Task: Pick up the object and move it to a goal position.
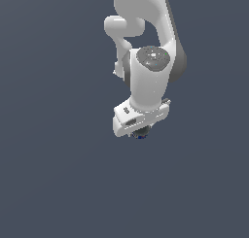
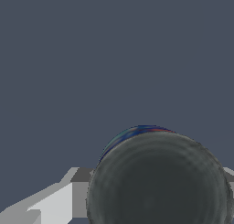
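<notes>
A: Exterior view first: we see the white arm [image 1: 146,52] coming down from the upper edge, its wrist pointing toward the lower part of the picture, against a plain slate-grey ground [image 1: 48,183].

B: And the gripper [image 1: 141,131] sits at the arm's lowest end. We make out its broad white body, but the fingers themselves are tucked under it from this angle.

A: Right below that body we spot the object [image 1: 142,132], a tiny dark round blob with a touch of blue at its edge, touching the underside of the gripper.

B: In the wrist view the object [image 2: 157,177] fills much of the picture, a can seen end-on, its flat end dark grey-green, with a thin strip of its blue and reddish side along the upper edge.

A: We also see a pale grey and white part of the gripper, a finger [image 2: 55,202], lying right beside the can, and a sliver of another grey piece at the opposite side.

B: So the can sits between the two fingers. Whether they actually pinch it, we cannot tell; the contact points are hidden behind the can.
</notes>
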`<move>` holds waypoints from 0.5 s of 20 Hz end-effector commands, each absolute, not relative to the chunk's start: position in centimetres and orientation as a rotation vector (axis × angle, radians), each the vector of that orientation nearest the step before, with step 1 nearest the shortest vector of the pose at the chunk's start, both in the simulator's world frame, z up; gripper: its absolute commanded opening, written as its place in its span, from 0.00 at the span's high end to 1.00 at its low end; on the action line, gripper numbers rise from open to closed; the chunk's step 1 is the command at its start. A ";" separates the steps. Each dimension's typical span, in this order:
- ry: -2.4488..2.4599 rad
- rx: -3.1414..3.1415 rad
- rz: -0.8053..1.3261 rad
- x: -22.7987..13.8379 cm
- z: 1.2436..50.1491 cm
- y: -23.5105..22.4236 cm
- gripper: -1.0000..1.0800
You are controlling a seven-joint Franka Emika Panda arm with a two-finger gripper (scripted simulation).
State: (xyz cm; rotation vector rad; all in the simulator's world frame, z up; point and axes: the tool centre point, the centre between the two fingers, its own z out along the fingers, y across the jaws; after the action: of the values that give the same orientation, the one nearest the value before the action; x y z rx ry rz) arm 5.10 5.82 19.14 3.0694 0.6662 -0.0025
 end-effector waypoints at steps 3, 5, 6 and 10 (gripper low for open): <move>0.666 3.069 -0.001 4.0 24.6 5.2 1.00; 0.668 3.070 -0.001 3.6 27.0 4.9 1.00; 0.668 3.070 -0.001 3.4 28.2 4.8 1.00; 0.668 3.070 -0.001 2.5 32.9 4.3 1.00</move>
State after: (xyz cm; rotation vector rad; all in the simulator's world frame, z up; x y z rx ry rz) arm 2.90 4.46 31.04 3.0696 0.6672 -0.0010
